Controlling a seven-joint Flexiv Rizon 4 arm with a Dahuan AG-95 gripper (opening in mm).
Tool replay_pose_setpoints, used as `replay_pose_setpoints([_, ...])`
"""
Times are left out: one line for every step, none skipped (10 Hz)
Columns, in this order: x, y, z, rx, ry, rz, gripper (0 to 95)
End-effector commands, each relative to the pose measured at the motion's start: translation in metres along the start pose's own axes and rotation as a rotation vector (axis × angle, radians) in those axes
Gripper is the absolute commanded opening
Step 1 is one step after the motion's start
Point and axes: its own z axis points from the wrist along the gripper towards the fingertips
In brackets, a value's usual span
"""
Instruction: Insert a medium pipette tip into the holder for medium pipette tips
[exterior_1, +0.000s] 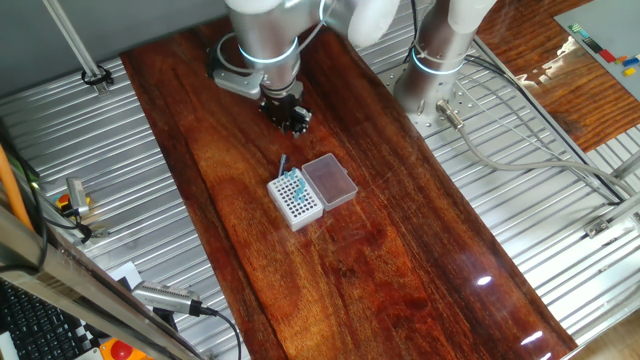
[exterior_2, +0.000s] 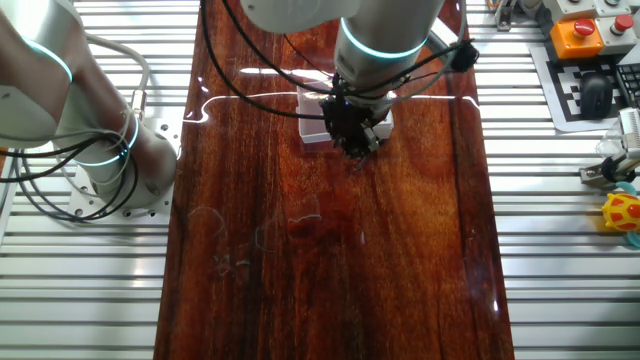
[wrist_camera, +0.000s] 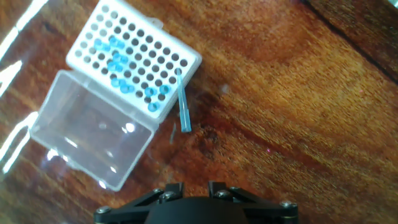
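Observation:
The holder (wrist_camera: 134, 59) is a white box with a grid of dark holes, and several holes hold blue tips. Its clear lid (wrist_camera: 93, 137) lies open beside it. The medium pipette tip (wrist_camera: 183, 106) stands tilted with its thin end in a hole at the box's corner and its wide end sticking out past the edge. It also shows in one fixed view (exterior_1: 284, 165), leaning out of the holder (exterior_1: 296, 198). My gripper (wrist_camera: 194, 185) is nearly closed and empty, raised above the table and apart from the tip. In the other fixed view the gripper (exterior_2: 355, 140) partly hides the holder (exterior_2: 312, 130).
The dark wooden table (exterior_1: 400, 260) is flanked by ribbed metal surfaces (exterior_1: 90, 170). A second robot base (exterior_1: 435, 75) stands at the back right. Cables and tools lie off the left edge (exterior_1: 160, 297).

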Motion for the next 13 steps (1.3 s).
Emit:
replay_pose_setpoints([-0.0094,0.0072,0.0012,0.006,0.010,0.000,19.0])
replay_pose_setpoints([-0.0108,0.0077,0.0015,0.006,0.009,-0.005,19.0])
replay_pose_setpoints([-0.0109,0.0078,0.0016,0.007,0.008,-0.005,19.0])
replay_pose_setpoints([-0.0109,0.0078,0.0016,0.016,0.015,0.009,19.0])
replay_pose_setpoints([-0.0109,0.0078,0.0016,0.017,0.016,0.014,19.0])
replay_pose_setpoints([-0.0109,0.0078,0.0016,0.015,0.015,0.009,19.0])
replay_pose_setpoints([-0.0109,0.0078,0.0016,0.010,0.012,0.005,19.0])
replay_pose_setpoints([-0.0109,0.0078,0.0016,0.010,0.010,0.007,19.0])
replay_pose_setpoints([-0.0109,0.0078,0.0016,0.011,0.005,0.010,19.0])
replay_pose_setpoints([-0.0120,0.0080,0.0024,0.012,0.003,0.007,19.0])
replay_pose_setpoints([-0.0139,0.0080,0.0042,0.013,0.004,0.005,19.0])
replay_pose_setpoints([-0.0156,0.0076,0.0069,0.015,0.006,0.000,19.0])
replay_pose_setpoints([-0.0156,0.0069,0.0098,0.017,0.008,-0.005,19.0])
